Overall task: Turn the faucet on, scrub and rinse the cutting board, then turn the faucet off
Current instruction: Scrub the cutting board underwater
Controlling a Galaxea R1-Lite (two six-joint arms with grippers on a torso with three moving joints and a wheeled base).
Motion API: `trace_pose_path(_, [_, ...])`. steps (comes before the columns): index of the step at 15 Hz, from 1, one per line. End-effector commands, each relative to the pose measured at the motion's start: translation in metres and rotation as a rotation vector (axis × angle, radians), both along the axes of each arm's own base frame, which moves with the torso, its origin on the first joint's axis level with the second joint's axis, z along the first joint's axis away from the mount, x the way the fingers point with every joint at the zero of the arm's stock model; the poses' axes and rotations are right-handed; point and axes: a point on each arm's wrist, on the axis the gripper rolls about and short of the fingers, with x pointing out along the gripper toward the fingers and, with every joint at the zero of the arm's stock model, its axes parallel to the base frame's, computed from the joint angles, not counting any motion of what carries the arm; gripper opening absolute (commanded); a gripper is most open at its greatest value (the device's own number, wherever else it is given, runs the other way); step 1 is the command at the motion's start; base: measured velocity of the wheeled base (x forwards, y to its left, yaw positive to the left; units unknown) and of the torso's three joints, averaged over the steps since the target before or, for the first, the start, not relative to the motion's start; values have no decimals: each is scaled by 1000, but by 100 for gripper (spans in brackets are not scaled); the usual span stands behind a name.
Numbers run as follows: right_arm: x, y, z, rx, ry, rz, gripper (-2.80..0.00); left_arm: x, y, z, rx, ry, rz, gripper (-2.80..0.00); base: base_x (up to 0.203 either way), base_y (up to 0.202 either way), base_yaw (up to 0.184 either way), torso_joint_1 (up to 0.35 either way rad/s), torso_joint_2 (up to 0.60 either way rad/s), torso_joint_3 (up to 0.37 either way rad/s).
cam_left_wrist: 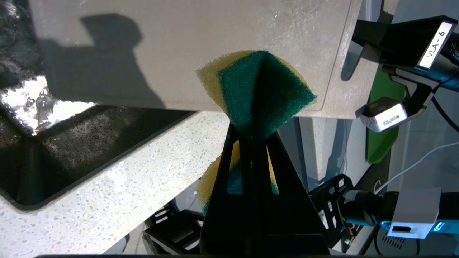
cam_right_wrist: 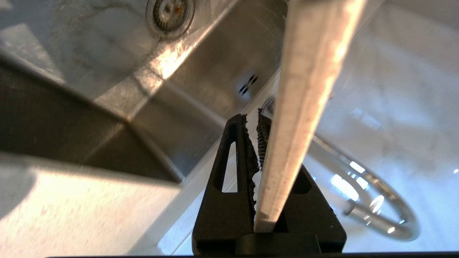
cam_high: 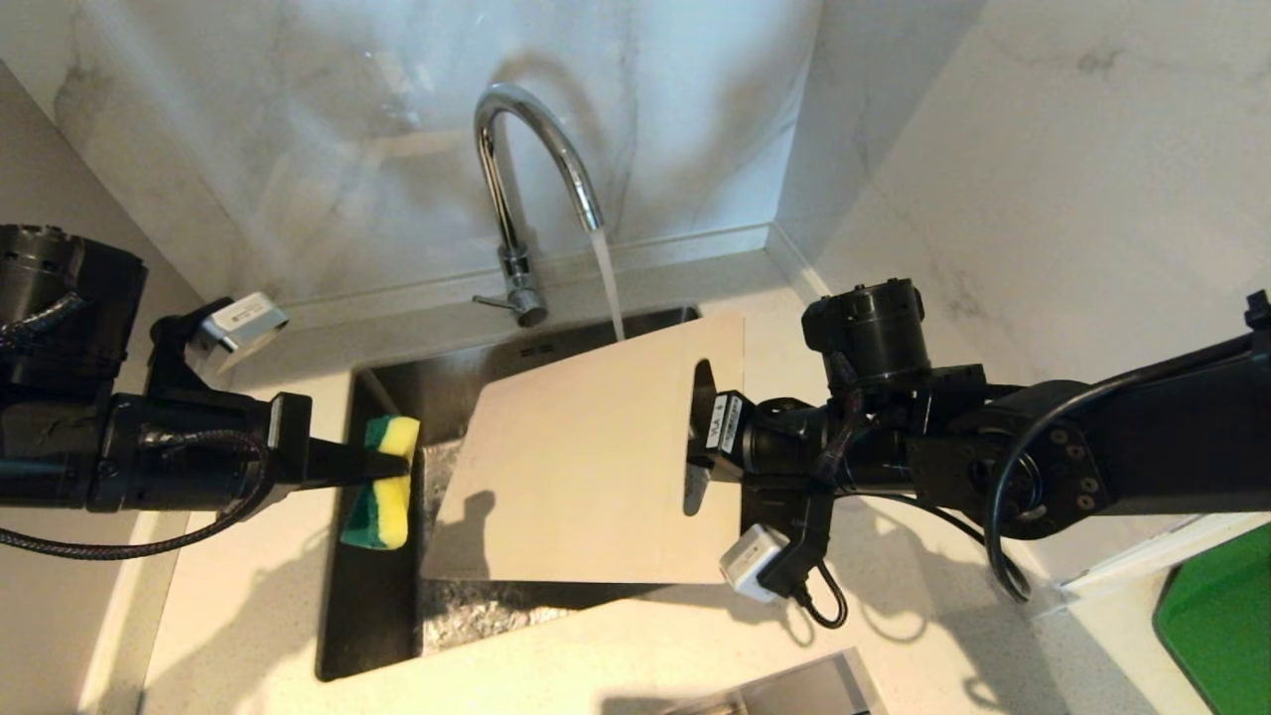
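The chrome faucet [cam_high: 516,179] stands behind the sink, and water [cam_high: 608,288] runs from its spout onto the far edge of the cutting board [cam_high: 586,457]. The cream-white board is held tilted over the sink. My right gripper [cam_high: 700,447] is shut on its short end by the handle slot, with the board's edge [cam_right_wrist: 308,89] between the fingers of that gripper [cam_right_wrist: 252,122]. My left gripper [cam_high: 397,465] is shut on a yellow and green sponge [cam_high: 382,482], just left of the board and apart from it. In the left wrist view the sponge [cam_left_wrist: 258,93] sticks out past the gripper [cam_left_wrist: 252,138] towards the board [cam_left_wrist: 215,46].
The steel sink [cam_high: 377,596] lies under the board, its drain [cam_right_wrist: 170,10] showing below. A speckled white counter [cam_high: 596,655] surrounds it, with marble walls behind and to the right. A green object [cam_high: 1221,616] sits at the far right.
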Motion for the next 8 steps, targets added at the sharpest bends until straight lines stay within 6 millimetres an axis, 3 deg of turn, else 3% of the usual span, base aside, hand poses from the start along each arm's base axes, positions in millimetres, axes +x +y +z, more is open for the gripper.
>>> trace_pose_path(1, [-11,8,3,-3,-14,43,-280,-1,-1,0,-4,2,-3,-280,0,0,0,0,0,0])
trace_pose_path(5, [-18,19,3,-4,-15,78,-280,0,-1,-1,-5,11,-6,-280,0,0,0,0,0,0])
trace_pose_path(8, [-28,33,3,4,-4,119,-280,-1,-20,-2,-46,45,-39,-280,0,0,0,0,0,0])
